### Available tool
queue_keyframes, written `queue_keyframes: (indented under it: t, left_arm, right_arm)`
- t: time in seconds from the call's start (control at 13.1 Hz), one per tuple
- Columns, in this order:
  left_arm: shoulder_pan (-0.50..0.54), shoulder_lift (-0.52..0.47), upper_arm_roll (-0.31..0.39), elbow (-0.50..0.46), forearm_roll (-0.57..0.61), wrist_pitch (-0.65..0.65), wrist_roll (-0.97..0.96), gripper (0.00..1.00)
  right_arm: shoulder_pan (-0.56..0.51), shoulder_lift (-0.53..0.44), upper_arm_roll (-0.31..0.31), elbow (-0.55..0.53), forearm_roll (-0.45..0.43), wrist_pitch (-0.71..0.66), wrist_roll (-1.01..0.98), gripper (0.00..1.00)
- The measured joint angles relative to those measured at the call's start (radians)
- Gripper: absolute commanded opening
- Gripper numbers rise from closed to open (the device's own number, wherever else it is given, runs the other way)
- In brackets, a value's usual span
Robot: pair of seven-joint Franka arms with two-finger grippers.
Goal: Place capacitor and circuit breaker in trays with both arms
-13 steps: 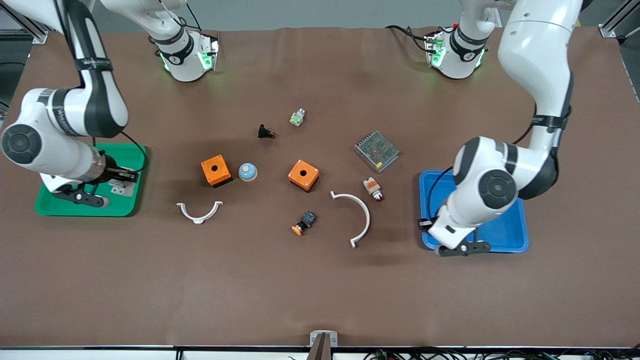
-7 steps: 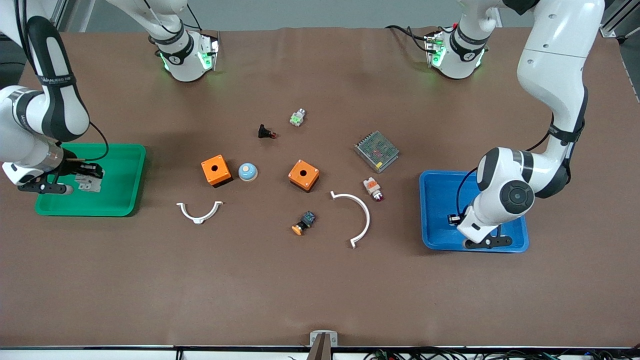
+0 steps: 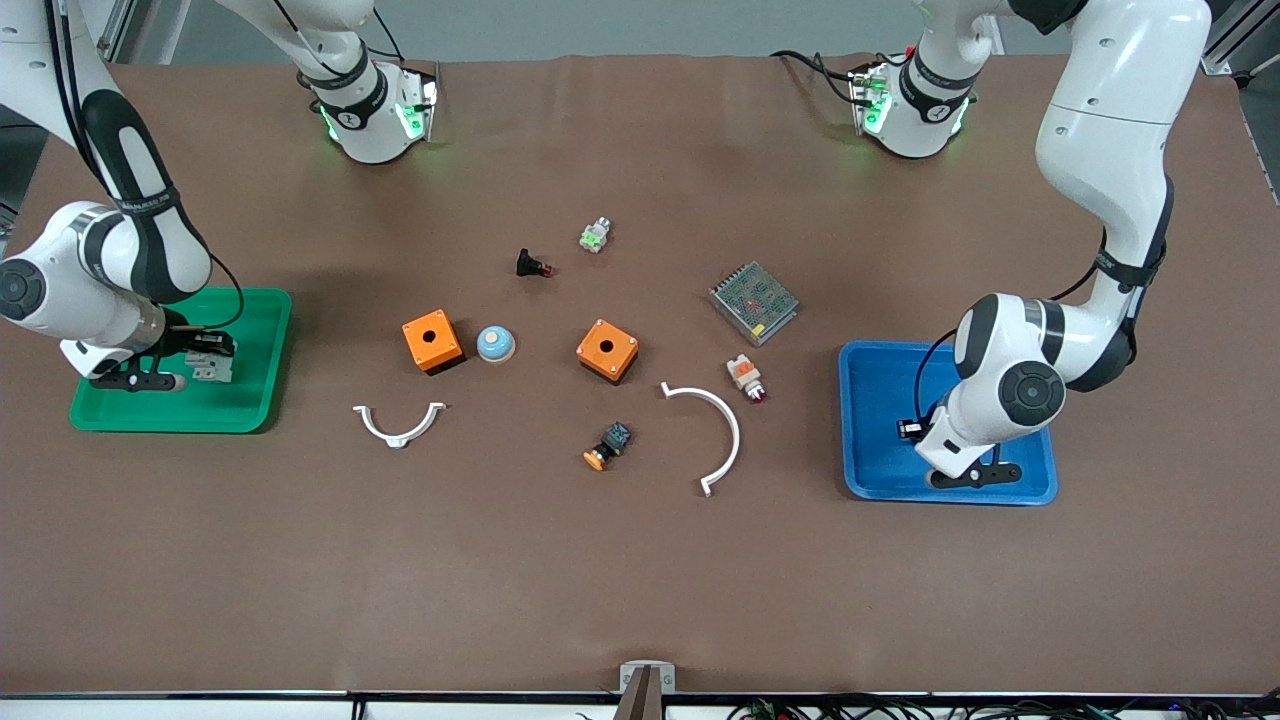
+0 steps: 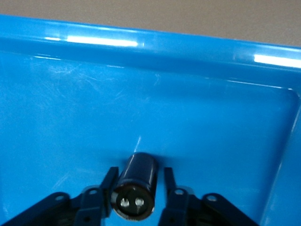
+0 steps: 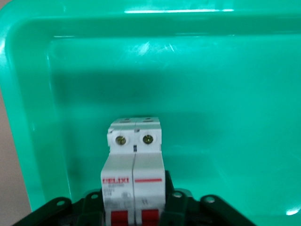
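The capacitor point(image 3: 908, 430), a stubby black cylinder, lies in the blue tray point(image 3: 870, 400) at the left arm's end of the table. My left gripper point(image 3: 916, 433) is low over it and open. In the left wrist view the capacitor point(image 4: 137, 181) sits between the fingers on the tray floor point(image 4: 141, 94); one finger touches it and the other point(image 4: 168, 181) stands slightly apart. My right gripper point(image 3: 200, 352) is shut on the light-grey circuit breaker point(image 3: 213, 366) over the green tray point(image 3: 240, 405). In the right wrist view the breaker point(image 5: 135, 160) is held above the tray floor point(image 5: 225, 94).
In the table's middle lie two orange boxes point(image 3: 432, 341) point(image 3: 607, 350), a blue dome point(image 3: 495, 344), two white curved brackets point(image 3: 399, 425) point(image 3: 715, 432), a mesh-topped metal box point(image 3: 754, 302), a lamp part point(image 3: 746, 377), an orange-capped part point(image 3: 608, 446) and a black button point(image 3: 531, 265).
My right gripper has carried the breaker across the green tray. My left gripper has settled over the blue tray, and a gap shows beside the capacitor.
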Motion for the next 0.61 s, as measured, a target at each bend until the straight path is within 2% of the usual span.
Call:
queue_keyframes:
  t: [0.15, 0.46, 0.61]
  left_arm:
    - [-0.001, -0.030, -0.001, 0.009, 0.000, 0.014, 0.000, 1.00]
    - [0.023, -0.230, 0.000, 0.047, 0.001, -0.008, 0.002, 1.00]
    - [0.061, -0.343, 0.001, 0.053, 0.002, -0.043, 0.074, 1.00]
  right_arm:
    - [0.000, -0.001, 0.003, 0.007, 0.000, 0.000, 0.000, 0.81]
    - [0.011, -0.054, 0.018, 0.046, 0.000, -0.014, 0.000, 0.91]
    - [0.042, -0.114, 0.023, 0.087, 0.000, -0.088, 0.003, 0.94]
